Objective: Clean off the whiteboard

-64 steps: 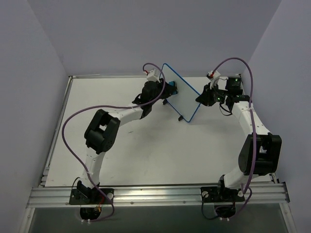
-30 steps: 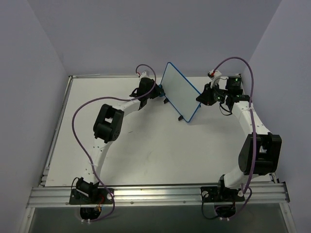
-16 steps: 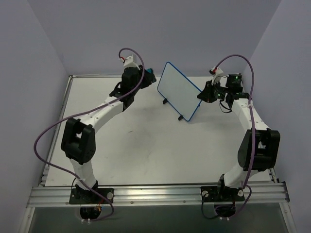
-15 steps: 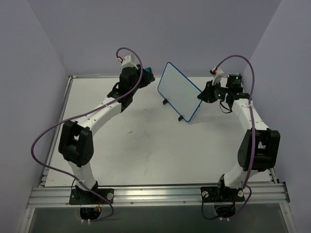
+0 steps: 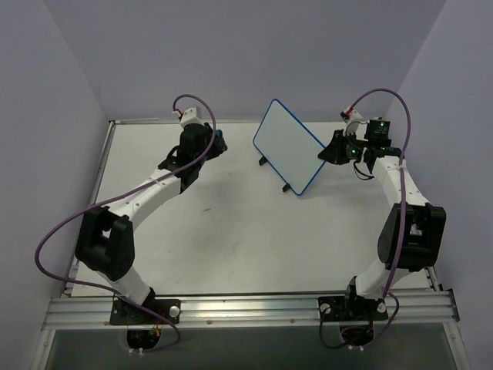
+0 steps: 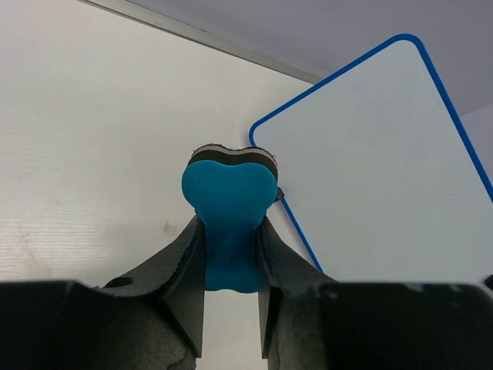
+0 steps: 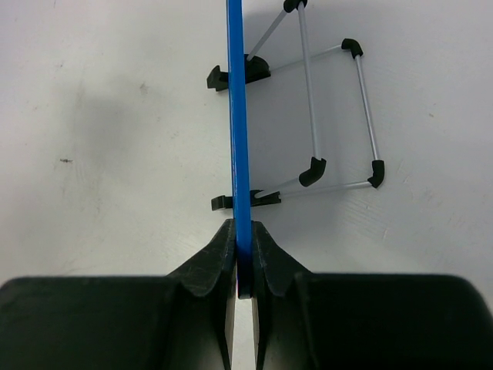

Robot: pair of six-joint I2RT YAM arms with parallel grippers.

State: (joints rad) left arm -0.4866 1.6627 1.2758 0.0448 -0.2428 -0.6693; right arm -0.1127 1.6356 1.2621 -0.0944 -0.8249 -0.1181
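Note:
The whiteboard point(image 5: 286, 154) stands upright on the far middle of the table, blue-framed, its white face blank in the top view and in the left wrist view point(image 6: 377, 169). My right gripper point(image 5: 327, 152) is shut on the board's right edge, and the blue frame point(image 7: 237, 116) runs between its jaws point(image 7: 242, 235). My left gripper point(image 5: 218, 142) hangs left of the board, apart from it. It is shut on a blue bone-shaped eraser point(image 6: 229, 212) with a dark felt layer on its far end.
A folding wire stand point(image 7: 339, 116) with black feet props the board from behind. A metal strip point(image 5: 154, 120) marks the table's back edge under the purple walls. An aluminium rail point(image 5: 246, 308) carries both arm bases at the near edge.
The left arm has swung left and back from the board's face, carrying the eraser. The right gripper has kept its hold on the board's edge, shifting only slightly.

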